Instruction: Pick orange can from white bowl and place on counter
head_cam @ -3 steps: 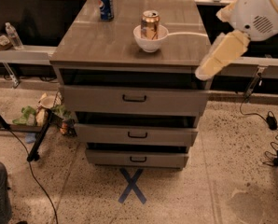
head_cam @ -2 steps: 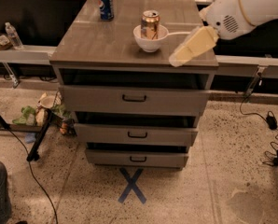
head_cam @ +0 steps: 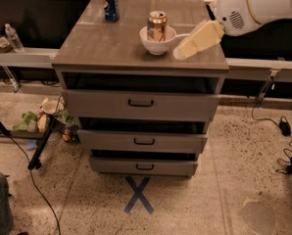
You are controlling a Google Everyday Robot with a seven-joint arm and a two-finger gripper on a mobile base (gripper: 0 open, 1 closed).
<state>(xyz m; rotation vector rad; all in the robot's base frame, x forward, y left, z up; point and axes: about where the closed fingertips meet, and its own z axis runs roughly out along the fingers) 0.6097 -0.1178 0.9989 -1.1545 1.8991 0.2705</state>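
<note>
The orange can [head_cam: 157,25] stands upright inside the white bowl [head_cam: 157,44], near the middle of the counter [head_cam: 111,43]. My gripper [head_cam: 179,53] reaches in from the upper right on a white arm. Its cream-coloured tip hangs just right of the bowl, well above the counter, apart from the can.
A blue Pepsi can [head_cam: 110,4] stands at the counter's back left. The cabinet has three drawers with black handles [head_cam: 140,103]. A dark shelf [head_cam: 18,33] with a water bottle [head_cam: 13,37] lies to the left. Cables and a blue floor cross [head_cam: 138,195] lie below.
My arm has swung left, from beyond the counter's right edge to just beside the bowl. The can and bowl have not moved.
</note>
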